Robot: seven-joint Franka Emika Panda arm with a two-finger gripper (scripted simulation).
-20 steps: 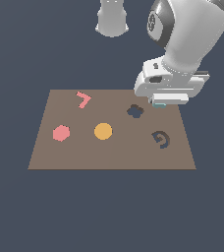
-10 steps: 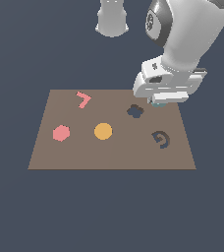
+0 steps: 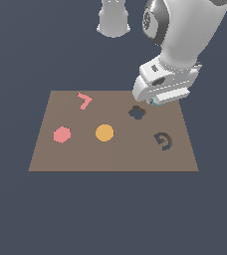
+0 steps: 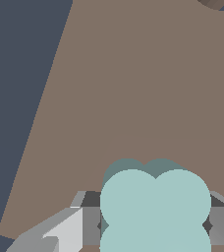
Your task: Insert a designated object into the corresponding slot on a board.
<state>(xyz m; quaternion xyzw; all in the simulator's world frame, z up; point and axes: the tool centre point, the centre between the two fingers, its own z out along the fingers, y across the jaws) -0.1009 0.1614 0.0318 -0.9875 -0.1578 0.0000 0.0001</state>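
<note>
- Gripper fingers are seen closed on the pale teal block, one pad pressed against each side of it, so the block is held fast between them.
- In the exterior view the block is glimpsed only as a sliver of teal under the gripper body, above the far part of the board, toward the exterior view's right.
- The block is carried clear of the board surface; it is not yet in the slot.
- The clover-shaped slot lies just beside the gripper, toward the exterior view's left and slightly nearer the camera; it does not appear in the wrist view.
- The block is judged to be rigid and light, with smooth rounded lobes; slipping or twisting in the pads is the likelier risk, not breakage.
- Hold is best taken across two opposite sides, in the notches between lobes, and that appears to be how it is taken here, though the exact contact is partly hidden.
- Lobe alignment with the four-lobed recess is expected to matter, since a rotated block would be stopped at the rim.
- The spiral recess, orange disc, pink hexagon and pink angled piece are left untouched.
- No brand, label or writing is visible anywhere.
</note>
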